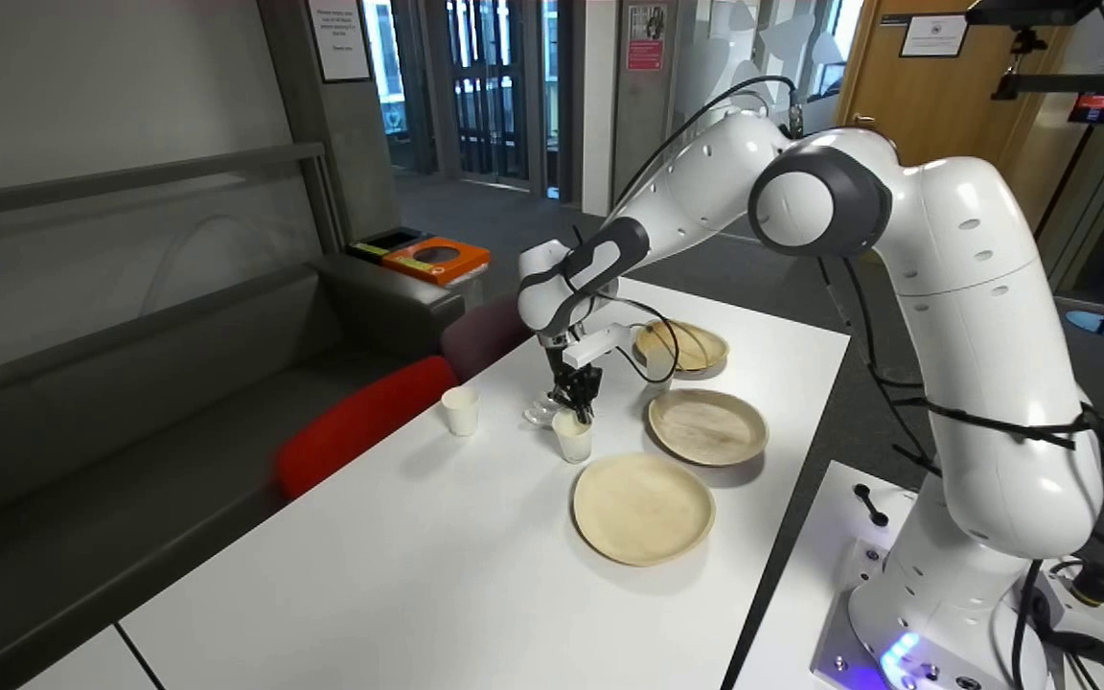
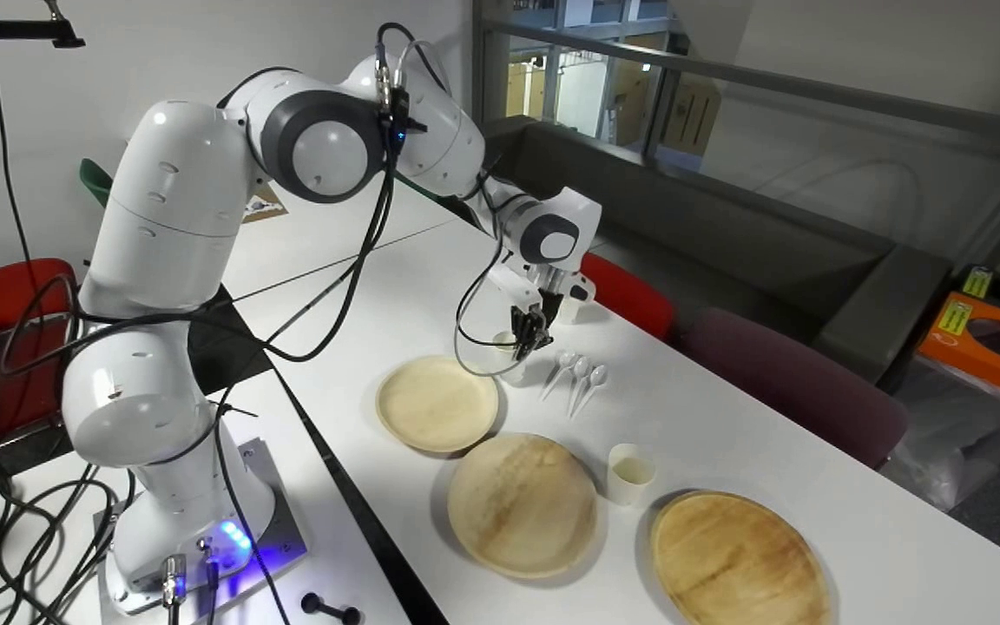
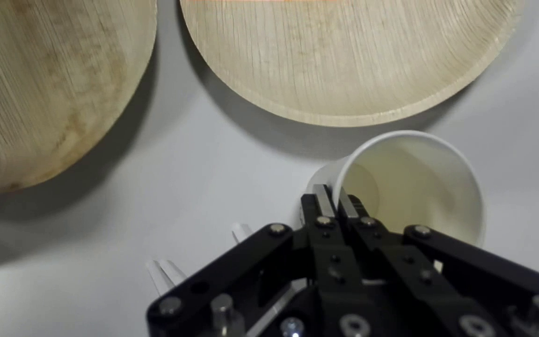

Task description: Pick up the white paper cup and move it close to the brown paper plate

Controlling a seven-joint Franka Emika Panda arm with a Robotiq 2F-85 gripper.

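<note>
Claw [image 3: 336, 199] pinches the wall of the white paper cup [image 3: 410, 187], its tips nearly together with the rim between them. The cup is just beside the tan plate [image 1: 643, 508]. The wrist view alone shows the cup's inner bottom, with one tip inside and one outside; there a slim gap separates cup and tan plate. In an exterior view the spoons [image 2: 582, 366] show bowls and handles, near the tan plate on the cup's side; the wrist view shows parts of their handles. The exterior views alone show a streaked plate [image 2: 741, 560] well apart from the tan plate. In them the cup's mouth points up, its long axis near vertical; whether its base touches the counter [image 1: 399, 575], I cannot tell.
</note>
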